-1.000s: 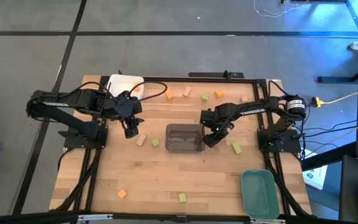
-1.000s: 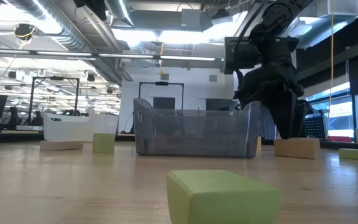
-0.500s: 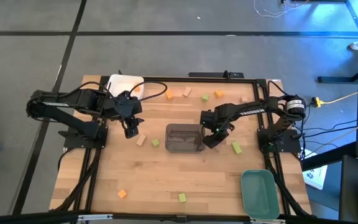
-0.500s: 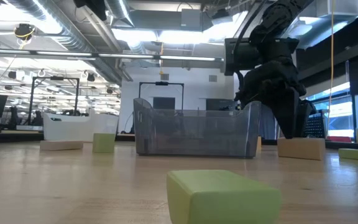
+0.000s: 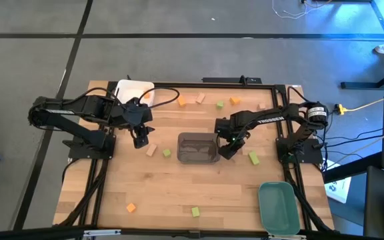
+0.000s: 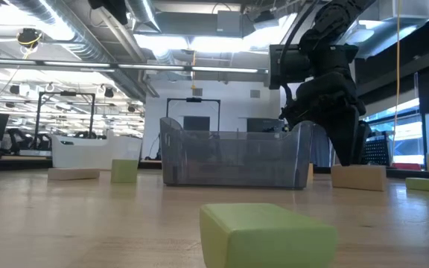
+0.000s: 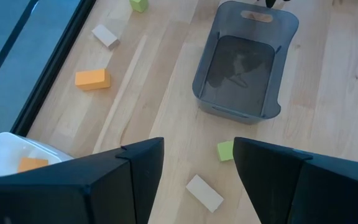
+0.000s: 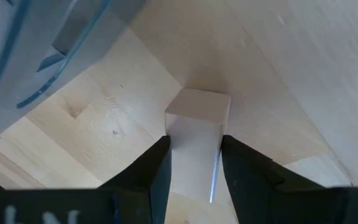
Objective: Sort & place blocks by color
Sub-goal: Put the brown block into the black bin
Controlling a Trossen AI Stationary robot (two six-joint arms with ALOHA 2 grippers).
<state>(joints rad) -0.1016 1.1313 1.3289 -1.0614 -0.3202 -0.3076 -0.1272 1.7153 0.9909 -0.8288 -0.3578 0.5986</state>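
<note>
Small orange, yellow-green and tan blocks lie scattered on the wooden table (image 5: pixel 179 187). My right gripper (image 5: pixel 226 151) stands just right of the grey tray (image 5: pixel 197 148), shut on a tan block (image 8: pixel 197 112) that also shows in the low view (image 6: pixel 358 177). My left gripper (image 5: pixel 141 140) hangs open above the table, left of the grey tray. Below it lie a tan block (image 7: pixel 204 193) and a green cube (image 7: pixel 226 150). The white tray (image 5: pixel 133 90) holds an orange block (image 7: pixel 32 164). My right gripper pinches the tan block between its two fingers (image 8: pixel 157 171), one on each long side (image 8: pixel 180 134). The fingers come from above, slanting down, and lie along the block. The block's underside rests flat on the table (image 6: pixel 358 186).
The teal tray (image 5: pixel 277 207) sits at the near right corner. Orange (image 5: pixel 182 102), tan (image 5: pixel 201 99) and green (image 5: pixel 218 105) blocks lie near the far edge. A green bar (image 5: pixel 253 158) lies right of my right gripper. An orange (image 5: pixel 131 207) and a green block (image 5: pixel 195 212) lie near the front.
My right gripper has closed slightly on the tan block, which has stayed on the table.
</note>
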